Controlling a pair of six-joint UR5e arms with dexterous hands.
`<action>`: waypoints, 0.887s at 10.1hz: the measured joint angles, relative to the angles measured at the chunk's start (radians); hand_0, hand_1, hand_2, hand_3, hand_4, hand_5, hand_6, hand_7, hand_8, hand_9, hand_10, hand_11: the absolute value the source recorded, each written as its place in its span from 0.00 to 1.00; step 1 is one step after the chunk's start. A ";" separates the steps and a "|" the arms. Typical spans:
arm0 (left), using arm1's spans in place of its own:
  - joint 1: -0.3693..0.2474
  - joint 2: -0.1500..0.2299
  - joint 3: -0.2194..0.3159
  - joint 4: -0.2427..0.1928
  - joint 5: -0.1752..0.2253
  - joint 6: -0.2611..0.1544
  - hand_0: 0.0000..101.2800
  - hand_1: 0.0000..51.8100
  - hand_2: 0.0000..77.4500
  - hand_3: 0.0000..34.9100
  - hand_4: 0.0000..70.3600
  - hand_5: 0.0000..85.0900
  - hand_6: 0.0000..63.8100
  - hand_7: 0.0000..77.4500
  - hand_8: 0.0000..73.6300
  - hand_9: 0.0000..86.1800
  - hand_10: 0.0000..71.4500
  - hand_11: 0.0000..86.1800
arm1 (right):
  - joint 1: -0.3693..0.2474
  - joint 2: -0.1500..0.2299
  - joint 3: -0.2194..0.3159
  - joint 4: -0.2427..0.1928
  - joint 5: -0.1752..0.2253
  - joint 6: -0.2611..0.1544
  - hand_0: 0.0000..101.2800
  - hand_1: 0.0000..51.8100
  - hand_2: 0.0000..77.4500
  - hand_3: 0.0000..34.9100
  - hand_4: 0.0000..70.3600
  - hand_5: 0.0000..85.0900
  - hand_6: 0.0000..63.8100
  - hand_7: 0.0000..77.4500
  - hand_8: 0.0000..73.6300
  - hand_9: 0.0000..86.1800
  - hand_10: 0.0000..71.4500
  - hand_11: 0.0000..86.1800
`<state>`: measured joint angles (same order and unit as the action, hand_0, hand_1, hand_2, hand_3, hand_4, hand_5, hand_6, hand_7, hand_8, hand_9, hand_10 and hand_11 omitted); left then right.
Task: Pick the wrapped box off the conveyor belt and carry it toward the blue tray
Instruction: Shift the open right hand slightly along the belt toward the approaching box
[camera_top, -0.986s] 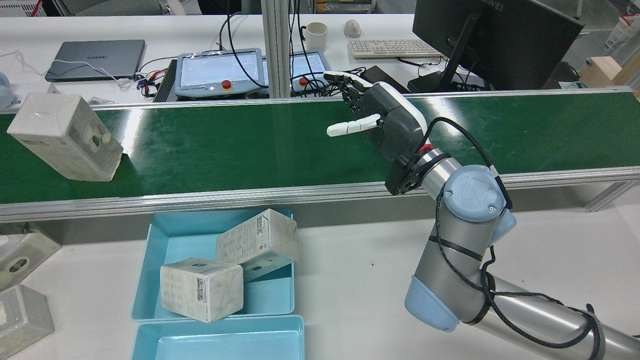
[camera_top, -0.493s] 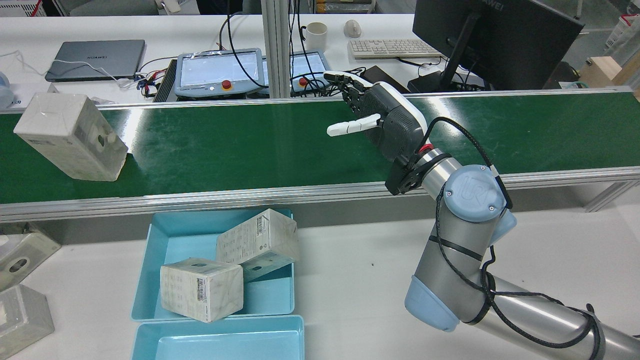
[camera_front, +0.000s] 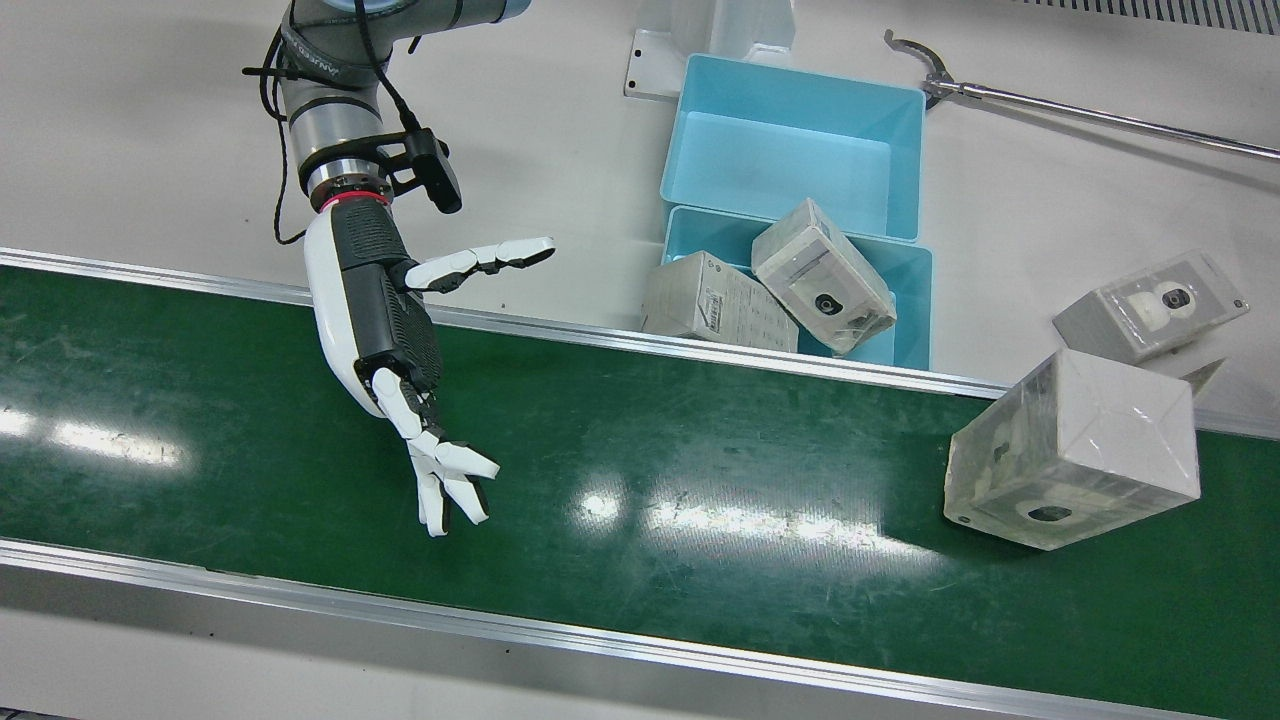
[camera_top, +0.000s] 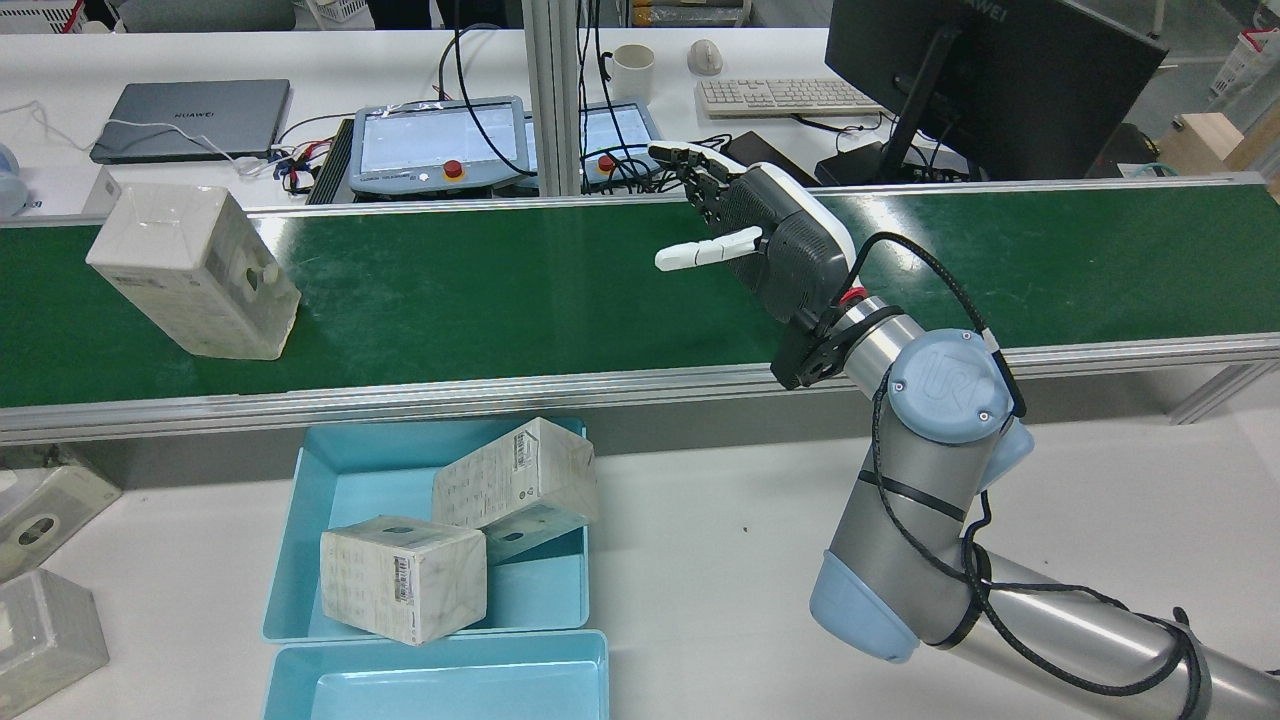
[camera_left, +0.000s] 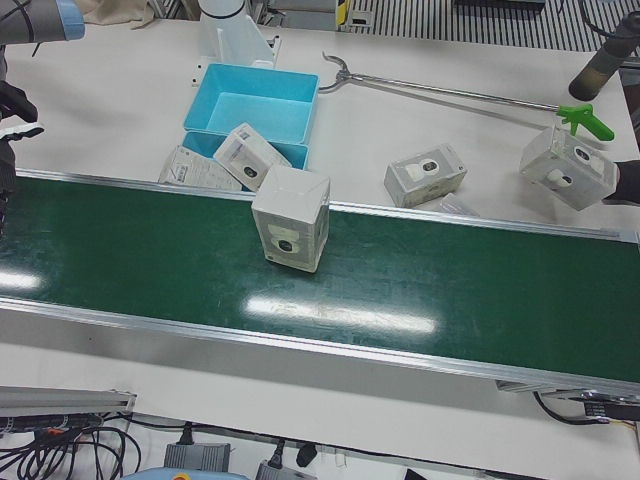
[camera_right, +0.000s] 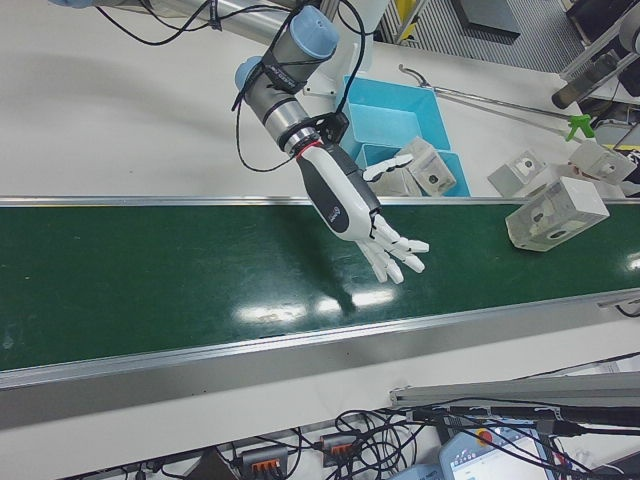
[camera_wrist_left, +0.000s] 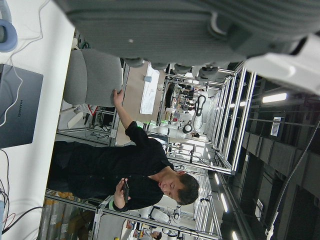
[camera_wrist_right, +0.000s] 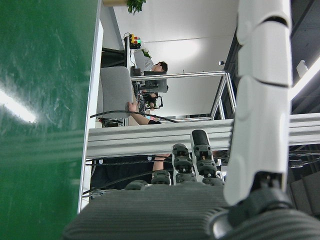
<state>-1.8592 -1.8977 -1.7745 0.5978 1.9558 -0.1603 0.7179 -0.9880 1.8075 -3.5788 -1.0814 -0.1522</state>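
One wrapped box (camera_top: 195, 272) stands on the green conveyor belt (camera_top: 520, 290), far to the left of my right hand (camera_top: 770, 240) in the rear view. The same box (camera_front: 1070, 450) (camera_left: 290, 218) (camera_right: 555, 215) shows in all three front views. My right hand (camera_front: 400, 350) (camera_right: 350, 200) hovers open over the belt with fingers spread and holds nothing. The blue tray (camera_top: 340, 480) (camera_front: 905, 265) beside the belt holds two wrapped boxes (camera_top: 405, 578). My left hand (camera_wrist_left: 170, 30) shows its palm, fingertips and thumb in its own view, with nothing in it.
A second, empty blue tray (camera_front: 790, 150) (camera_top: 440, 680) adjoins the first. Loose wrapped boxes (camera_front: 1150, 305) (camera_top: 40, 500) lie on the table. A long grabber tool (camera_front: 1050, 105) lies beside the trays. A dark sleeve holds another box (camera_left: 565, 170). Monitor (camera_top: 990, 80) and laptop (camera_top: 190, 115) stand beyond the belt.
The wrapped box has ridden the belt to the right in the rear view, closer to my right hand. My right hand has stayed where it was, open.
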 joint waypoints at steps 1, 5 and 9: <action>0.000 0.000 0.000 0.000 0.000 0.000 0.00 0.00 0.01 0.00 0.00 0.01 0.01 0.01 0.01 0.00 0.00 0.01 | 0.000 0.000 0.000 0.000 0.000 0.000 0.47 0.27 0.12 0.00 0.12 0.26 0.05 0.05 0.01 0.05 0.00 0.01; 0.000 0.000 0.000 0.000 0.000 0.000 0.00 0.00 0.01 0.00 0.00 0.01 0.01 0.00 0.01 0.00 0.01 0.01 | 0.000 -0.001 0.002 0.000 0.000 -0.001 0.47 0.26 0.10 0.00 0.08 0.26 0.04 0.05 0.01 0.05 0.00 0.01; 0.000 0.000 0.000 0.000 0.000 0.000 0.00 0.00 0.01 0.00 0.00 0.01 0.01 0.00 0.01 0.00 0.01 0.01 | 0.000 -0.001 0.001 0.000 0.000 -0.002 0.47 0.26 0.10 0.00 0.12 0.26 0.05 0.05 0.01 0.05 0.00 0.01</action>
<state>-1.8592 -1.8977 -1.7745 0.5978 1.9559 -0.1603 0.7179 -0.9895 1.8087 -3.5788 -1.0815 -0.1539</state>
